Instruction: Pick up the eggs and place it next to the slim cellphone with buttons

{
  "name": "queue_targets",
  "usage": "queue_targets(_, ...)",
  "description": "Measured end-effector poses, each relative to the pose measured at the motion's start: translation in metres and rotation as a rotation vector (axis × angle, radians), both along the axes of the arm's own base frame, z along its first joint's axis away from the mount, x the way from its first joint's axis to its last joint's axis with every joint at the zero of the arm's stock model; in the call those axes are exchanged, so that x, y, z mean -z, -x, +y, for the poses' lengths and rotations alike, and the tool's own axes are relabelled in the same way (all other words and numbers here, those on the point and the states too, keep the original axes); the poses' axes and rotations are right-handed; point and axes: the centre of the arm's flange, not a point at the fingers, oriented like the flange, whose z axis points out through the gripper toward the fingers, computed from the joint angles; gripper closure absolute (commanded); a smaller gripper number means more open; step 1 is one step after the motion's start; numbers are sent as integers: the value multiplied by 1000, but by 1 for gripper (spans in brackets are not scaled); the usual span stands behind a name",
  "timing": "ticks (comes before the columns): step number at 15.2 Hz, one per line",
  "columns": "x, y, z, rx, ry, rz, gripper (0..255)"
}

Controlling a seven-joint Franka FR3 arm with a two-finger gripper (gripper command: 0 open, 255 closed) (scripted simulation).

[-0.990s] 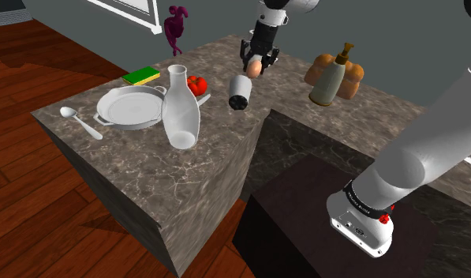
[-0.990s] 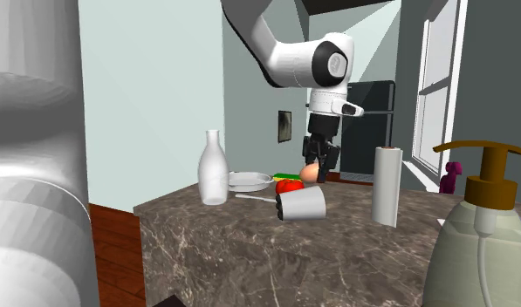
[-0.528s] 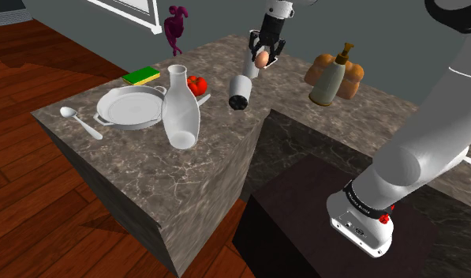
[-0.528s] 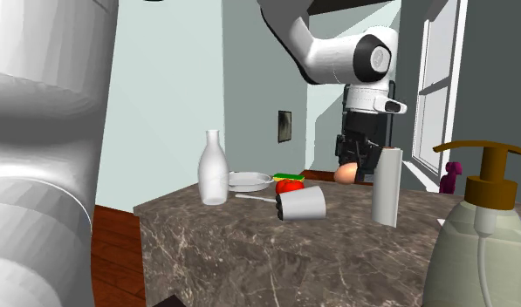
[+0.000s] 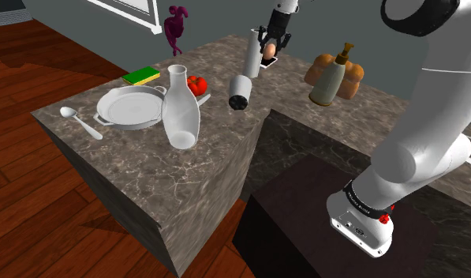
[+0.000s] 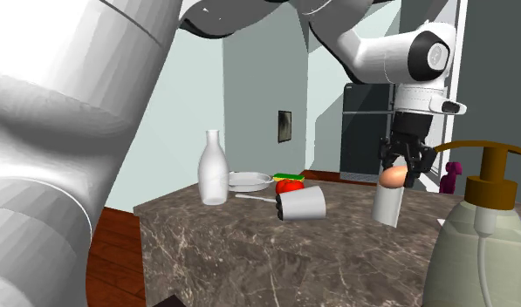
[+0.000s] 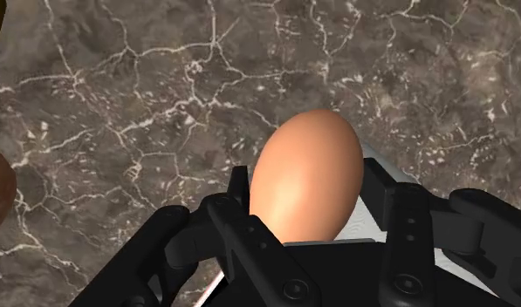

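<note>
Egg (image 7: 306,174): brown, smooth, held clear of the bench (image 5: 186,182), over its far part, just beside the white roll (image 5: 252,54).
Claw (image 6: 399,173): clenched on the egg; one black finger is pressed to each long side, and the egg's tip sticks out beyond the fingers.
Handling (est.): light, rigid, but thin-shelled and slippery. A hard squeeze would prob. crack it, a slack one would let it slide out. It is also expected to roll once set down.
Grip spot: the widest part, across the short axis, is judged best, as taken here. The curved ends give the pads little hold.
Phone?: a pale flat slab (image 7: 368,201) is seen under the egg, behind the fingers. It is taken for the phone, but no buttons can be made out.
Arm: from the stand at the shoulder view's lower right it is carried up and over to the far side. The wrist is turned down, so the claw points approx. straight at the bench.
Near things: a tipped cup (image 5: 241,91) lies nearer than the roll; a soap pump (image 5: 330,79) stands to the shoulder view's right, well apart.
Next (est.): a slow descent beside the slab is called for, with release only when the egg touches the bench.
</note>
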Motion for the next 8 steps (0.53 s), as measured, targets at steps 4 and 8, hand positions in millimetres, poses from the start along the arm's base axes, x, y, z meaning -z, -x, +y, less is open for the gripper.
queue_targets(4, 2, -26, -42, 0, 0, 0, 255)
queue_targets(8, 22, -29, -49, -1, 0, 1, 255)
